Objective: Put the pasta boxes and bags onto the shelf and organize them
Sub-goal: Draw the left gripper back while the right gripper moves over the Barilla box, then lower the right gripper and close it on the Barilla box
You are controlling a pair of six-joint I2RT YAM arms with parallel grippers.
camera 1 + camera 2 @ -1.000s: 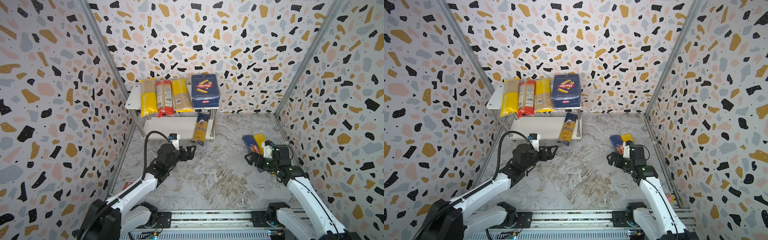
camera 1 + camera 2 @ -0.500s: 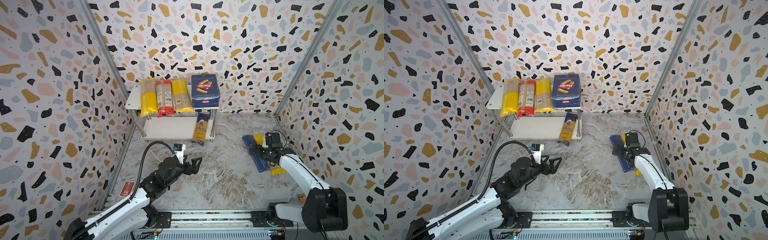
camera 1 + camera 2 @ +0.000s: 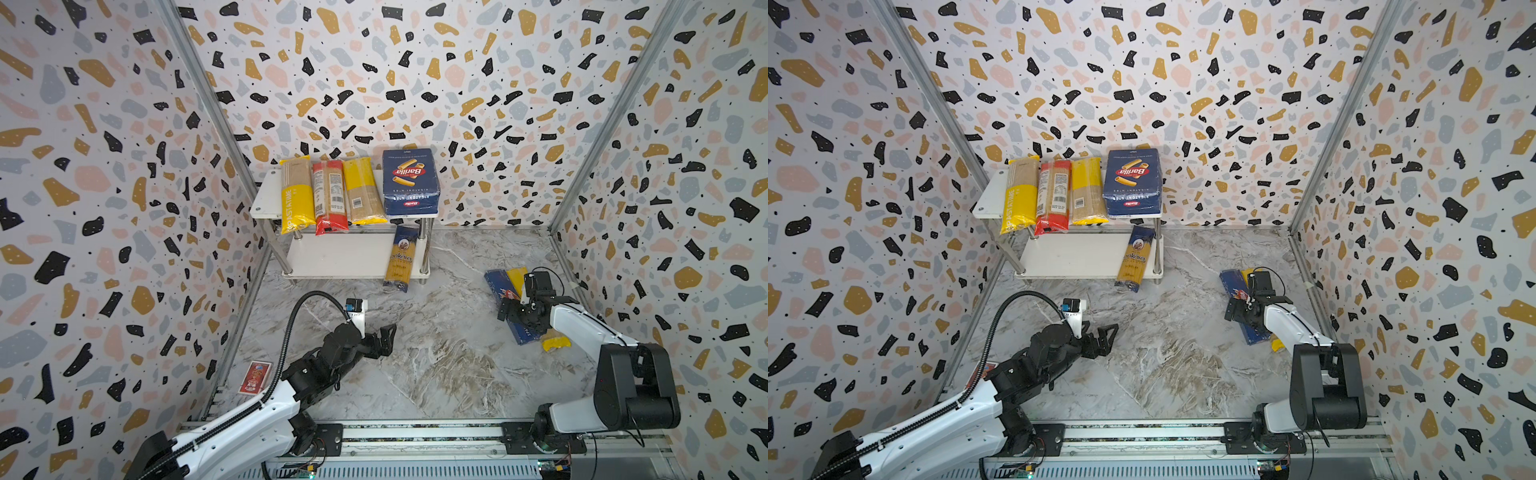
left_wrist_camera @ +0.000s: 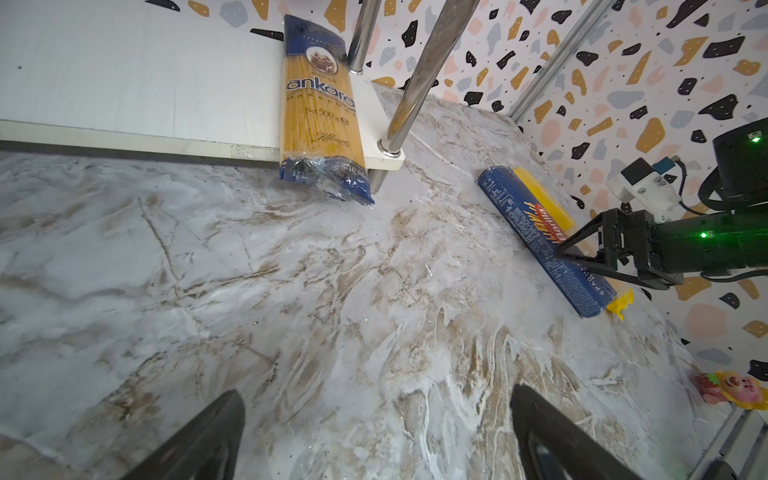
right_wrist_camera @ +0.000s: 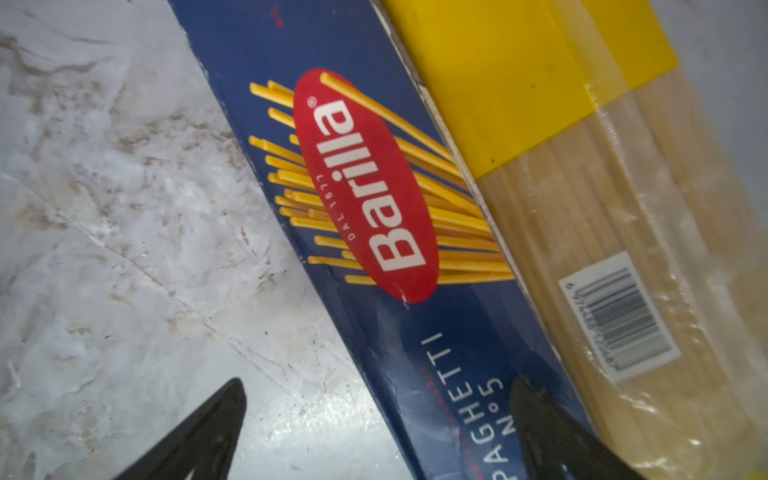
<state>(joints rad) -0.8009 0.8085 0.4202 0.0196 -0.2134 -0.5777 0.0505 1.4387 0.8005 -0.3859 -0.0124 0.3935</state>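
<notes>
- In both top views: wide-spread right hand [image 3: 517,318] low over the spaghetti box [image 3: 498,284], nothing pinched; box's middle hidden beneath.
- Only from the right wrist: one finger [image 5: 548,432] over the box, the other over bare table [image 5: 124,208]; just past the finger on the box, touching the box, a yellow-ended bag [image 5: 582,216] with barcode.
- Wide-spread left hand [image 3: 385,341], empty, above the table, well apart from the right hand.
- Ahead of the left hand, from its wrist: ankara bag [image 4: 320,108] on the shelf [image 4: 124,75] lower board, end overhanging the edge.
- Only in top views: higher, beyond that hand, rigatoni box [image 3: 409,183] beside three bags [image 3: 330,195] on the top board.
</notes>
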